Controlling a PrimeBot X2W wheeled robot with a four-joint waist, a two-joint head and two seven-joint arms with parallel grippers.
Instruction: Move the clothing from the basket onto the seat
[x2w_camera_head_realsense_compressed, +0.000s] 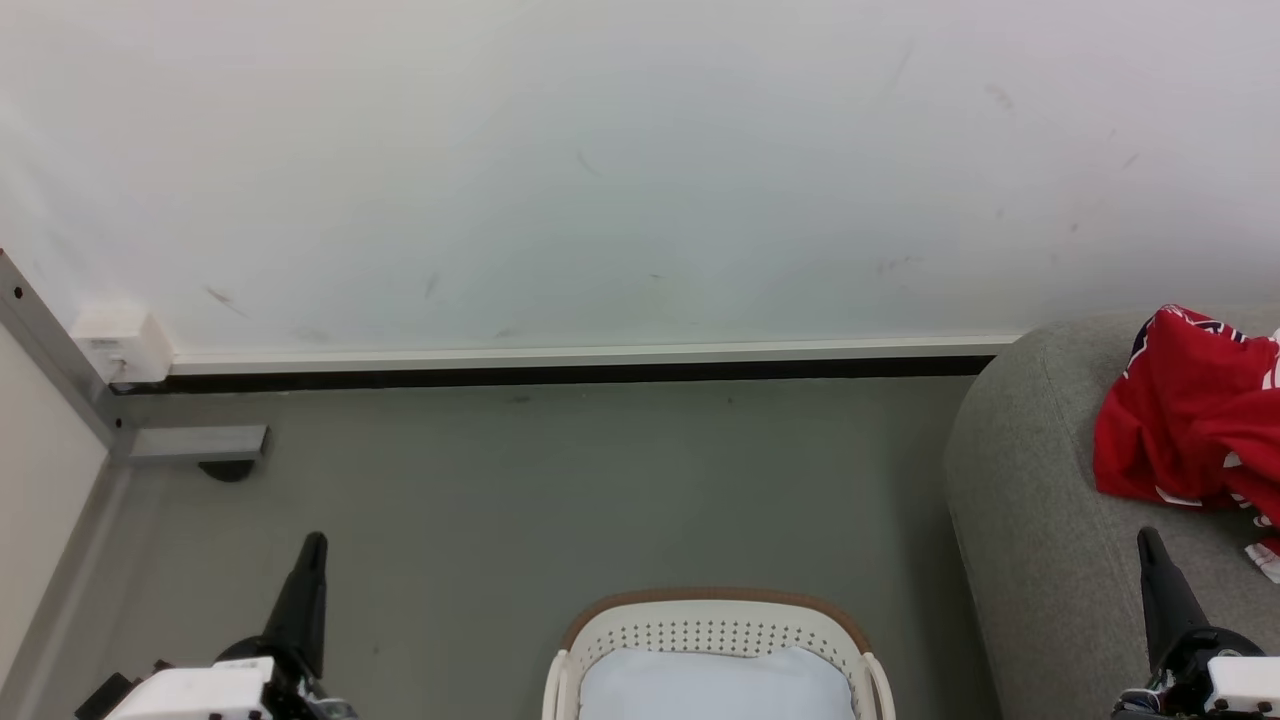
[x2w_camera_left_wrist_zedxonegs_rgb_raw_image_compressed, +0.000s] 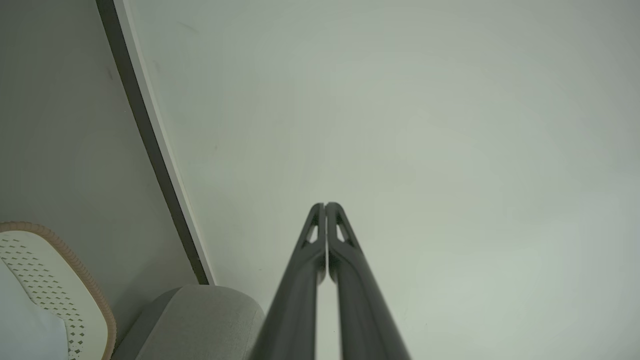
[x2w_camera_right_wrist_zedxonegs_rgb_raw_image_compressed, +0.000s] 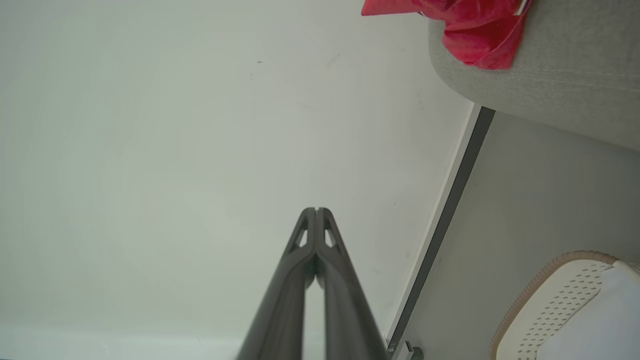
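The clothing is seen piled in red folds on the seat, close to its rounded corner; in the right wrist view one fold is draped over the edge. The basket is set on the floor between the two arms, and only a pale lining cloth is seen in its visible part; the near part is cut off. The left gripper and the right gripper are both held closed on nothing, fingers pressed together. The task is judged nearly or fully done; the hidden part of the basket should be checked first; any remaining garment should be pinched apart from the lining, lifted clear of the rim, and laid well in from the seat's edge.
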